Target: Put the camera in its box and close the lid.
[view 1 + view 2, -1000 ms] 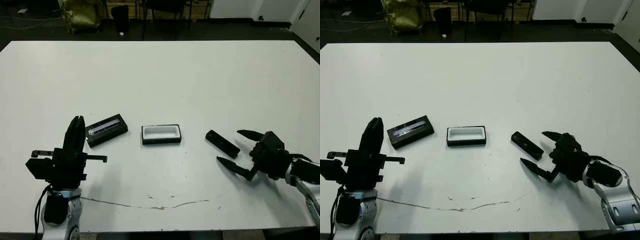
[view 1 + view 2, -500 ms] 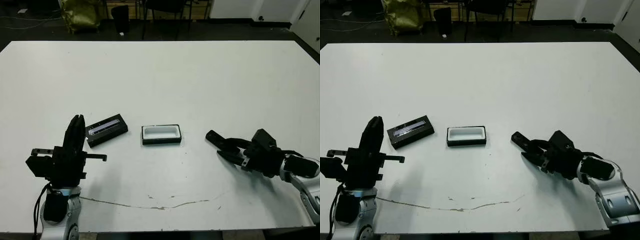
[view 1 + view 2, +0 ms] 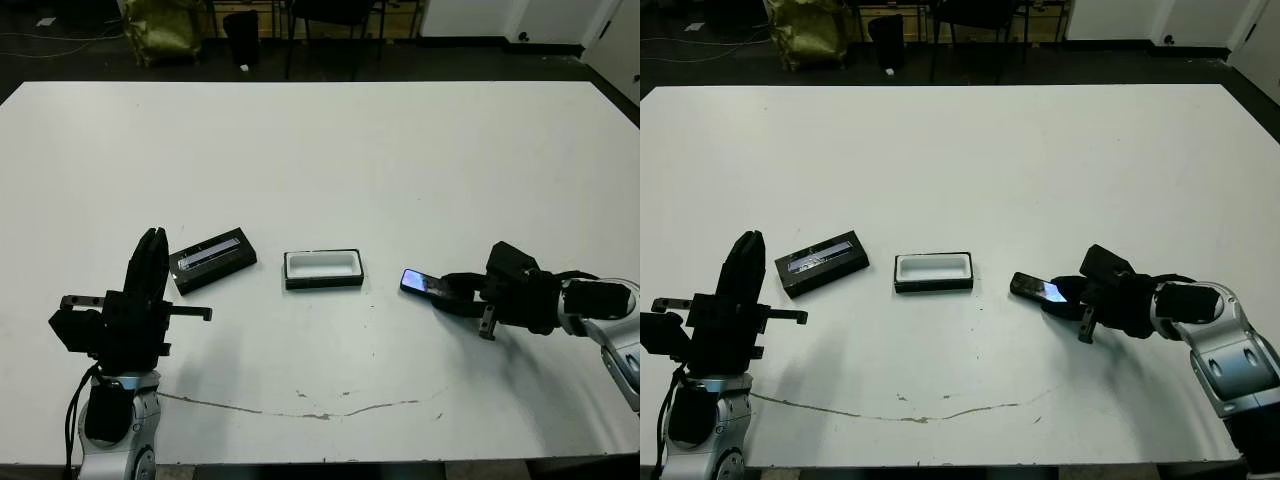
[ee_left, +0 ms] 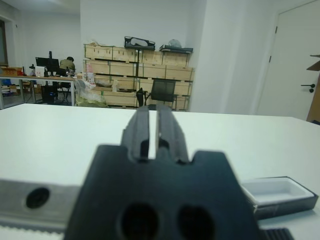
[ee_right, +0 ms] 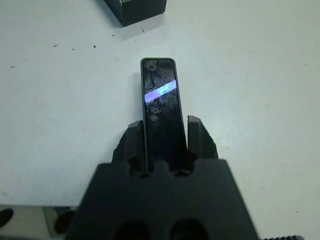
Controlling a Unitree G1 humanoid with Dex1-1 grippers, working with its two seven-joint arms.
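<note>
The camera (image 3: 419, 283), a slim glossy black bar, is held between the fingers of my right gripper (image 3: 448, 292), a little to the right of the box. In the right wrist view the camera (image 5: 160, 115) sticks out forward from between the two fingers (image 5: 196, 137). The box (image 3: 322, 268), a shallow tray with a white inside, lies open at the table's middle. To the left of the box lies the lid (image 3: 212, 259), black with a silvery stripe. My left gripper (image 3: 152, 262) stands shut with nothing in it, just left of the lid.
A thin dark crack line (image 3: 320, 412) runs along the table near its front edge. Beyond the far edge are chairs (image 3: 325, 15) and a yellow bag (image 3: 158, 25). A person (image 4: 66, 64) sits at a far desk in the left wrist view.
My right gripper has closed from wide open onto the camera and turned it, so its glossy face now shows. The left arm has stayed still.
</note>
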